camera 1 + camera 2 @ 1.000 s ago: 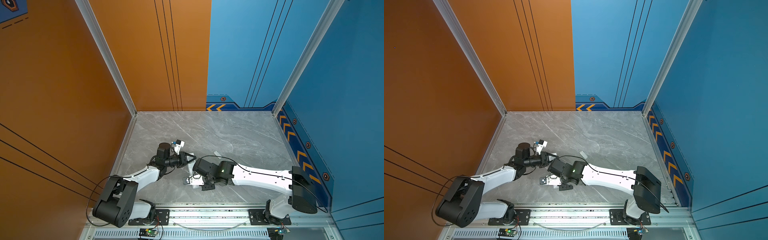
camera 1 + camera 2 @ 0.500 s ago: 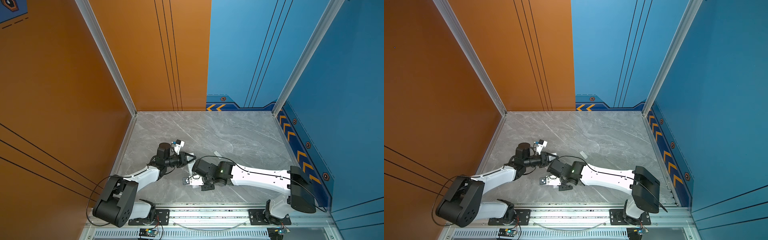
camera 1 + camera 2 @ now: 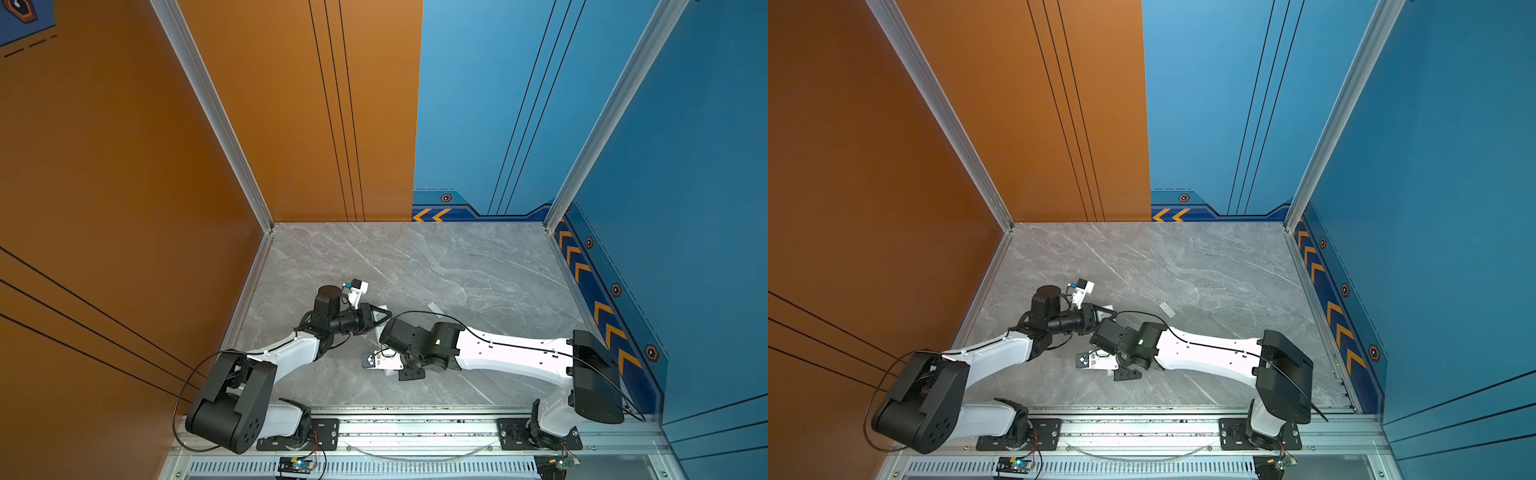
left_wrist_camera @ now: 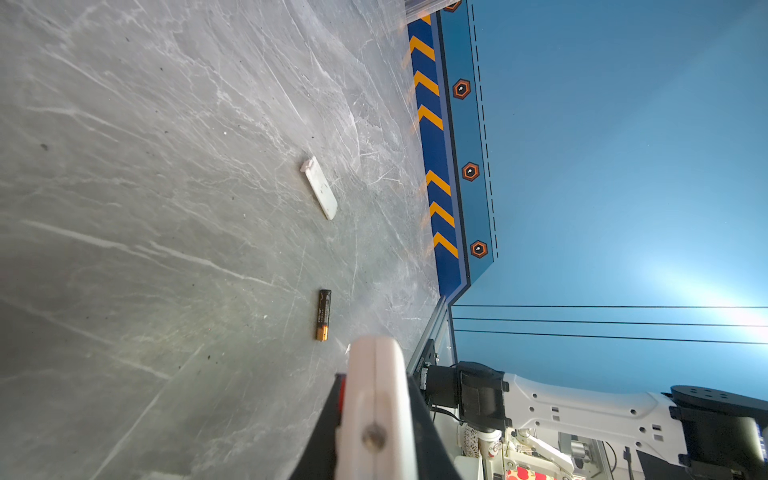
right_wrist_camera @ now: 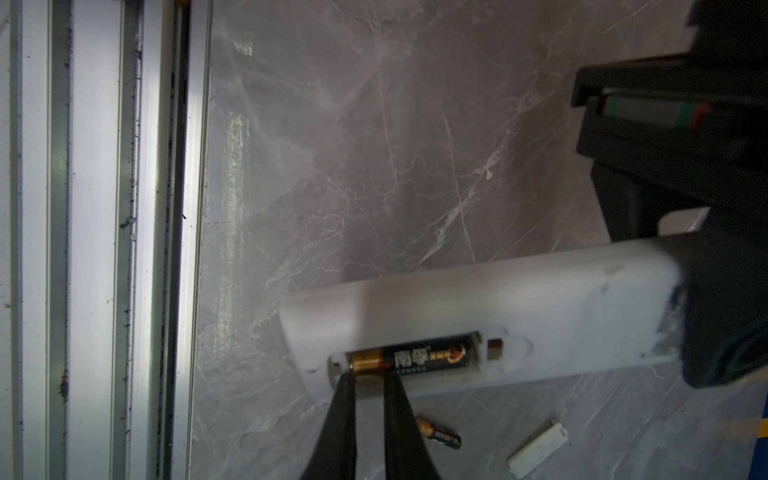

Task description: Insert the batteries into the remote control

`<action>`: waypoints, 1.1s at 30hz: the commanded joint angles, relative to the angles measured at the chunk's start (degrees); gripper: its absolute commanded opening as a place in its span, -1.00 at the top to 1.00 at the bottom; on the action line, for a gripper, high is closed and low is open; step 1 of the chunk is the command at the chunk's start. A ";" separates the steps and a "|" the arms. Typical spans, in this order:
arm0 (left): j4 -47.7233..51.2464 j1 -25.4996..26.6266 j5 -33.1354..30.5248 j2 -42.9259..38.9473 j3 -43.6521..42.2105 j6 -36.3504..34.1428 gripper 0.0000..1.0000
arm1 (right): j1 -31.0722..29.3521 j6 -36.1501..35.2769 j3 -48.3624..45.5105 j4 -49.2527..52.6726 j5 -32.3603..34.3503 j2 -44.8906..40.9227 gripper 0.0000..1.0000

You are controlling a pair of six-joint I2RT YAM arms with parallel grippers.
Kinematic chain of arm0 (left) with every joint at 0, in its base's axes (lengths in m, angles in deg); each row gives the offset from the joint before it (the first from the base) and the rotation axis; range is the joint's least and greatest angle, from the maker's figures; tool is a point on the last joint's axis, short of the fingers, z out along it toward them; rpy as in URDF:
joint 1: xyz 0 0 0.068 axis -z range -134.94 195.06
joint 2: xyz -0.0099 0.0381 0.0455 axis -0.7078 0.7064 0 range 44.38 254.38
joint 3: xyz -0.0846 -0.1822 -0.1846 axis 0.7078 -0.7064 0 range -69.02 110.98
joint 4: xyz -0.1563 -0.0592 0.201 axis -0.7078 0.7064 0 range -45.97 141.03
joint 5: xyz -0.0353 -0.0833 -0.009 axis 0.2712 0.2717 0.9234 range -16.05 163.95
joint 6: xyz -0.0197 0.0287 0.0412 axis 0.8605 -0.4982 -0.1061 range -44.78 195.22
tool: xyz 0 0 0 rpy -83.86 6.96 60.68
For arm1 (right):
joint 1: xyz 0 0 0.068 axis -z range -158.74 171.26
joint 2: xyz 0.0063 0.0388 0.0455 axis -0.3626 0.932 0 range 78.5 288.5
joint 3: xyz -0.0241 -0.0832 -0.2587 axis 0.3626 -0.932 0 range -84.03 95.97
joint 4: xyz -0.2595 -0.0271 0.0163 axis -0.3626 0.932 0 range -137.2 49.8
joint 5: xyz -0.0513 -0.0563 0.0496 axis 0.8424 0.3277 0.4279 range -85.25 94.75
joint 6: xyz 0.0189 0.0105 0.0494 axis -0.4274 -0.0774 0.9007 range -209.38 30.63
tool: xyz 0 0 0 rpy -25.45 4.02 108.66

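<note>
The left gripper is clamped tight on 1 end of the remote control, holding it over the grey marble table with its plain white back turned toward the right wrist camera. In the left wrist view the remote shows edge-on between the 2 black fingers.

The battery compartment in the remote's back is uncovered. 1 seated battery lies lengthwise in it, its gold end pointing away from the left gripper.

The right gripper has its 2 black fingertips set against this battery, 1 at the gold tip and 1 where the gold meets the dark body. The jaws stand narrow, with a slim gap between them. They line up along the battery and do not pinch it across.

The loose battery lies flat on the table past the remote, touched by neither gripper. Near it, also flat on the table, lies the small white cover. In both top views the cover sits just beyond the right arm's wrist, at and. The loose battery shows only in the wrist views.
</note>
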 commanded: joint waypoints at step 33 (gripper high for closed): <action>0.00 0.51 3.31 0.84 2.03 0.31 1.00 | 1.29 1.98 1.45 -0.50 7.82 1.35 0.60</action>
